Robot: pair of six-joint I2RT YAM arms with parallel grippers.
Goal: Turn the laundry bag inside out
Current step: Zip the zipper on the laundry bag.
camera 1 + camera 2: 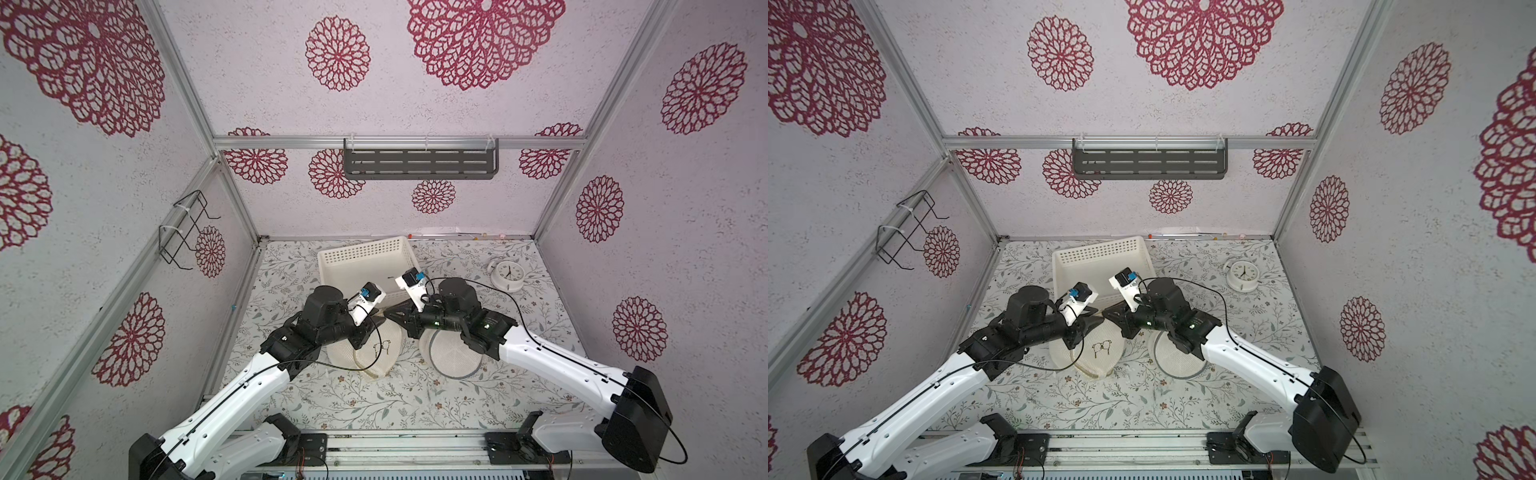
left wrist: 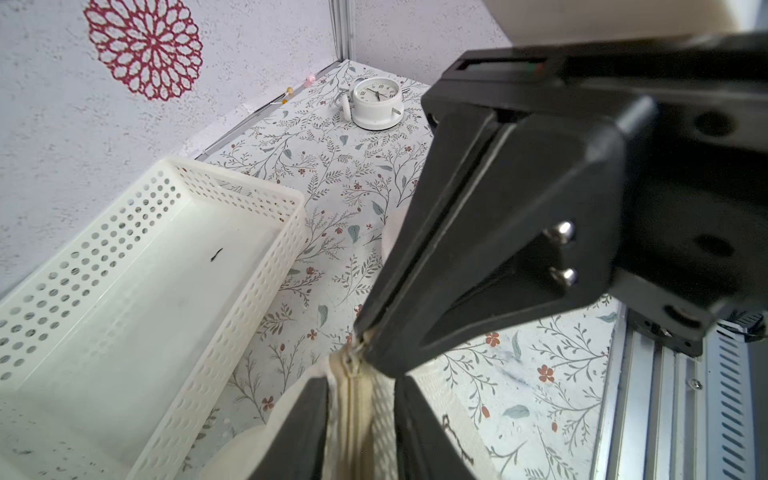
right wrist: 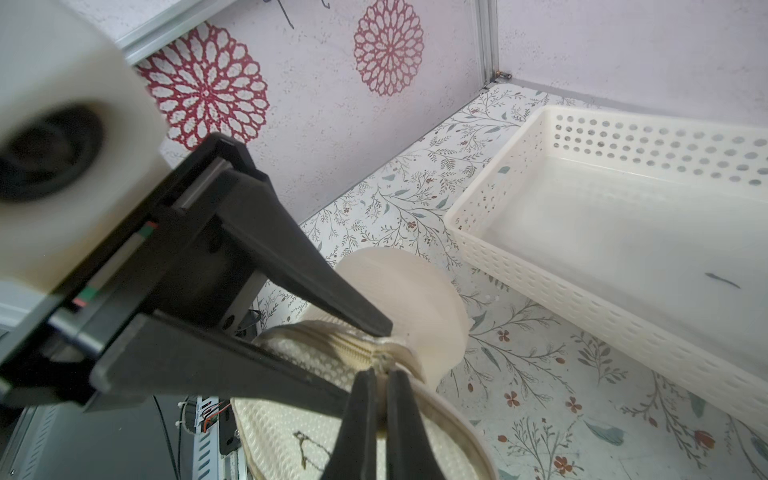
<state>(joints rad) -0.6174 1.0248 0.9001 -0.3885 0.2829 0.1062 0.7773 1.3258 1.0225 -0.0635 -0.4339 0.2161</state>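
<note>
Floral-printed tabletop (image 1: 374, 409) carries a white perforated basket (image 1: 365, 254) at the back. Just in front of it, between both arms, hangs the cream mesh laundry bag (image 1: 1108, 334). On the right gripper (image 3: 381, 372) the jaws pinch its zipper end tight. On the left gripper (image 2: 361, 380) the jaws stand partly apart, straddling the zipper seam.

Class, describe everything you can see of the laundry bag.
The laundry bag is cream honeycomb mesh, rounded, with a cream zip along its rim and a small dark line drawing on one face. It is held up over the floral table near the white basket. The right gripper pinches the zip's end; the left gripper straddles the zip.
</note>
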